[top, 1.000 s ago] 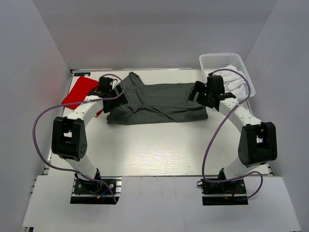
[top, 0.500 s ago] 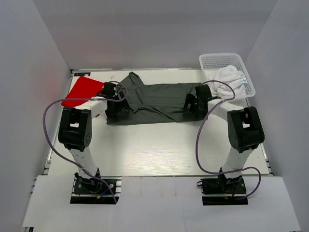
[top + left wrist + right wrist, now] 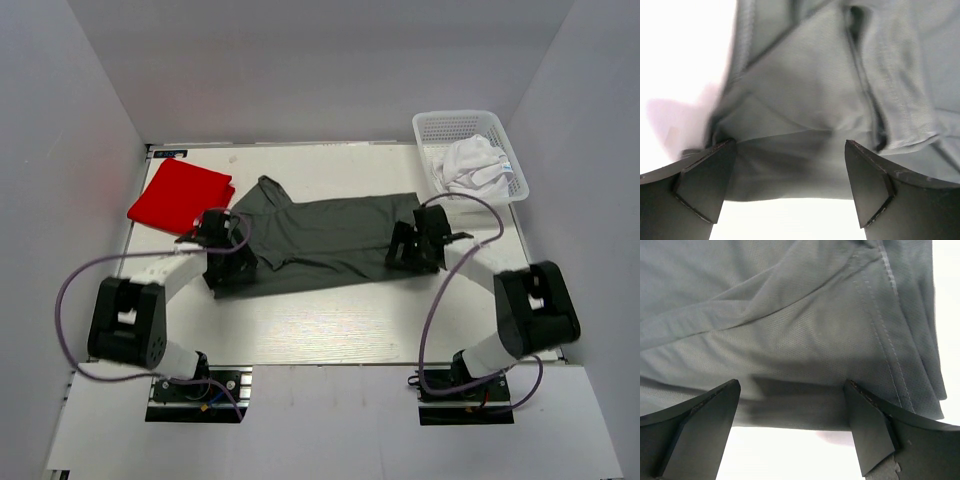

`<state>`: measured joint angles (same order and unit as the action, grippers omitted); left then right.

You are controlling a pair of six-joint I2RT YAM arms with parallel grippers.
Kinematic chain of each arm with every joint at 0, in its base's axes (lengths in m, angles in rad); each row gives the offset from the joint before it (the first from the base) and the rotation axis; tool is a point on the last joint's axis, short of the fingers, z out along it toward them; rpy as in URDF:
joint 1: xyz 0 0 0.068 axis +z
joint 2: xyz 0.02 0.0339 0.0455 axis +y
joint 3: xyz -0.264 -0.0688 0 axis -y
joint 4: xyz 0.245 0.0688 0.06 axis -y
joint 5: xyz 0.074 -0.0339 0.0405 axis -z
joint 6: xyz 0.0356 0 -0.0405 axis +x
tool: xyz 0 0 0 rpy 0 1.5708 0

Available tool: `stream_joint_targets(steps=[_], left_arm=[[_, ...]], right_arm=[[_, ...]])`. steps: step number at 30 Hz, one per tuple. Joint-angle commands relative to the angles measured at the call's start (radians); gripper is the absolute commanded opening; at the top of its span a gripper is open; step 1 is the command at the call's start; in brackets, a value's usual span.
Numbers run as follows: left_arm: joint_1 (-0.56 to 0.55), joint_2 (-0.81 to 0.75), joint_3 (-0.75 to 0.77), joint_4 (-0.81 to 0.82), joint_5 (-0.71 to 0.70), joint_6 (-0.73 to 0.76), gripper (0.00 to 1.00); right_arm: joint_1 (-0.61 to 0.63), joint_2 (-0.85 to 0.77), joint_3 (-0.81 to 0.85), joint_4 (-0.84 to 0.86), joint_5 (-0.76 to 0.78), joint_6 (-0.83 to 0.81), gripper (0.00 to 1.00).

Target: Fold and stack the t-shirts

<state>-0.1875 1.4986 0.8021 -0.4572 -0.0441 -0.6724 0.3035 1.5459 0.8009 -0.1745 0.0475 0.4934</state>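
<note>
A dark grey t-shirt point(image 3: 320, 235) lies spread across the middle of the table, its collar end to the left. My left gripper point(image 3: 226, 258) is low at the shirt's near-left edge. It is open point(image 3: 790, 145), and the grey hem point(image 3: 790, 170) runs between its fingers without being pinched. My right gripper point(image 3: 412, 248) is low at the shirt's near-right edge, also open point(image 3: 792, 385) and astride the hem point(image 3: 790, 410). A bright red t-shirt point(image 3: 180, 195) lies folded at the far left. A white t-shirt point(image 3: 472, 165) is bunched in the basket.
The white mesh basket point(image 3: 455, 118) stands at the far right corner, partly over the table's edge. Bare white table point(image 3: 330, 315) stretches between the grey shirt and the arm bases. Grey walls close in the sides and back.
Both arms have come down and toward the near edge, from the shirt's far side to its near edge. The grey shirt now lies a little nearer and flatter. Both grippers stayed open.
</note>
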Motion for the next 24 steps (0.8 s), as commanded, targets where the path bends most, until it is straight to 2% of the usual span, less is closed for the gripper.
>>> stream_joint_targets(steps=[1,3,7,10,13,16,17,20,24], left_arm=[[-0.006,-0.170,-0.090,-0.109,-0.008,-0.076,1.00],[-0.006,-0.285,-0.103,-0.100,0.024,-0.076,1.00],[-0.006,-0.383,-0.084,-0.090,0.065,-0.050,1.00],[-0.015,-0.393,-0.073,-0.067,0.144,-0.029,1.00],[-0.015,-0.380,-0.073,-0.054,0.153,-0.029,1.00],[-0.015,-0.380,-0.095,-0.032,0.153,-0.033,1.00],[-0.015,-0.380,-0.107,-0.032,0.139,-0.058,1.00],[-0.015,-0.402,-0.119,-0.073,0.069,-0.101,1.00],[-0.015,-0.465,-0.199,-0.055,0.015,-0.225,1.00]], right_arm=[[0.037,-0.130,-0.084,-0.118,0.000,-0.010,0.90],[0.064,-0.200,-0.100,-0.129,0.005,-0.022,0.90],[0.085,-0.337,-0.108,-0.117,0.020,-0.030,0.90],[0.095,-0.381,-0.109,-0.080,-0.020,-0.032,0.90],[0.140,-0.398,-0.094,-0.028,-0.081,-0.131,0.90],[0.253,-0.345,-0.039,0.007,-0.130,-0.230,0.90],[0.344,-0.276,0.024,0.004,-0.115,-0.246,0.90],[0.491,-0.157,0.101,0.029,-0.063,-0.309,0.90],[0.612,-0.029,0.191,0.118,0.009,-0.406,0.90]])
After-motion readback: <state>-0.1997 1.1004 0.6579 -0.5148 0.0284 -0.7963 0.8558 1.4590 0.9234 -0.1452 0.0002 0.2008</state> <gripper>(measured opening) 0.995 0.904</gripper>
